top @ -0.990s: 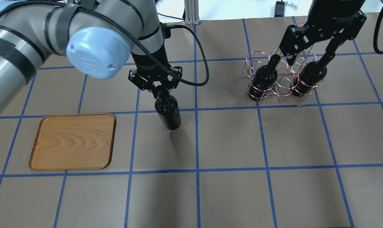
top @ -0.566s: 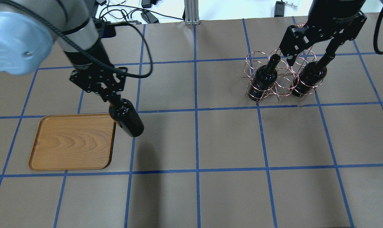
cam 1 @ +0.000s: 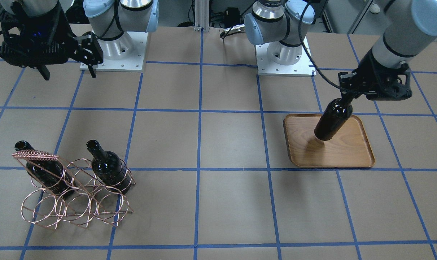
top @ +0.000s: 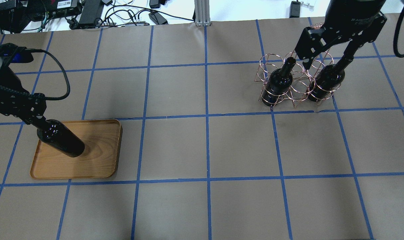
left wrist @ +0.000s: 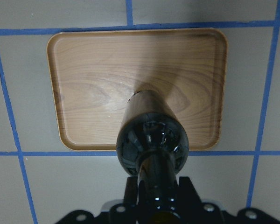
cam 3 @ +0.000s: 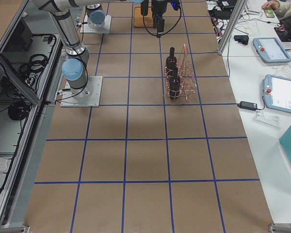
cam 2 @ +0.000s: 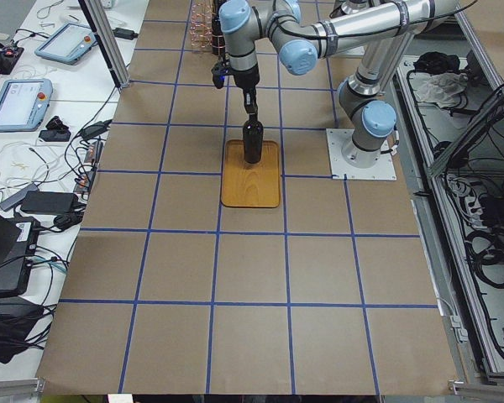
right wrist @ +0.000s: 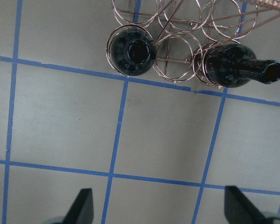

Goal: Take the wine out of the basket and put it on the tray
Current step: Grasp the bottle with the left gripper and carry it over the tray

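Straight beneath the left gripper [cam 1: 348,97], clenched on its neck, we see the wine [cam 1: 332,122] held upright over the tray [cam 1: 348,153]; the right gripper [right wrist: 159,207], spread wide, hovers far off near the basket [cam 1: 34,156].

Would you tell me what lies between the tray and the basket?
Nothing: only bare table with blue tape lines separates tray and basket, per the overhead view.

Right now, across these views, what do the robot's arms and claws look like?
The left arm and right arm are silver-grey tubes with pale-blue joint caps. The left claw and right claw are matte black, two-fingered. A black cable runs along the left arm.
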